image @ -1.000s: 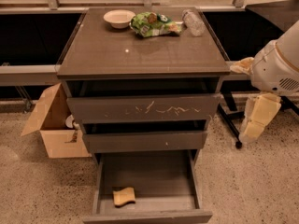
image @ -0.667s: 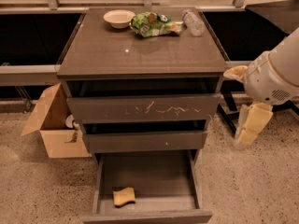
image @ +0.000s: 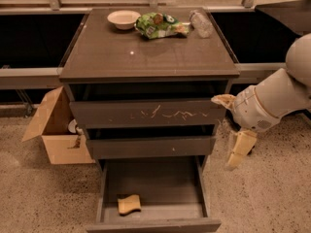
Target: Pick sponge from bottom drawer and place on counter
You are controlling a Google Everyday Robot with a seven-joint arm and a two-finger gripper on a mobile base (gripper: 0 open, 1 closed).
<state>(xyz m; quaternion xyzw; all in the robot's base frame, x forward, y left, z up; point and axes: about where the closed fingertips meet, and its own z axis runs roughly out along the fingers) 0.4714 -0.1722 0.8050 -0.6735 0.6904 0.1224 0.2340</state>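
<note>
Lying flat in the front left corner of the open bottom drawer [image: 155,224], low in the frame, is the sponge [image: 129,204], a pale yellow-tan block with wavy edges. It is the only thing in that drawer, and nothing touches it. It has not shifted over the last second.

What has changed is the robot's arm [image: 272,98]. It has swung in from the right edge of the frame, towards the cabinet and a little lower. Its tool [image: 220,133] now hangs just beside the cabinet's right side, level with the two upper drawers and well above the sponge. The tool appears spread wide, one yellowish finger pointing left and the other hanging down, though the angle makes this hard to confirm. It grips nothing. This looks like the start of the reach, so the descent into the drawer and the grasp are not yet done.

Above the open drawer, the middle drawer [image: 150,147] and the scratched top drawer [image: 146,113] sit slightly pulled out, their contents hidden.

On the desk [image: 146,52], along its far edge at the top of the frame, stand a small white bowl [image: 123,19], a green snack bag [image: 158,25] and a clear bottle [image: 200,23] on its side. The near part is bare.

On the floor at left stands an open cardboard box [image: 53,125], its contents unclear.
</note>
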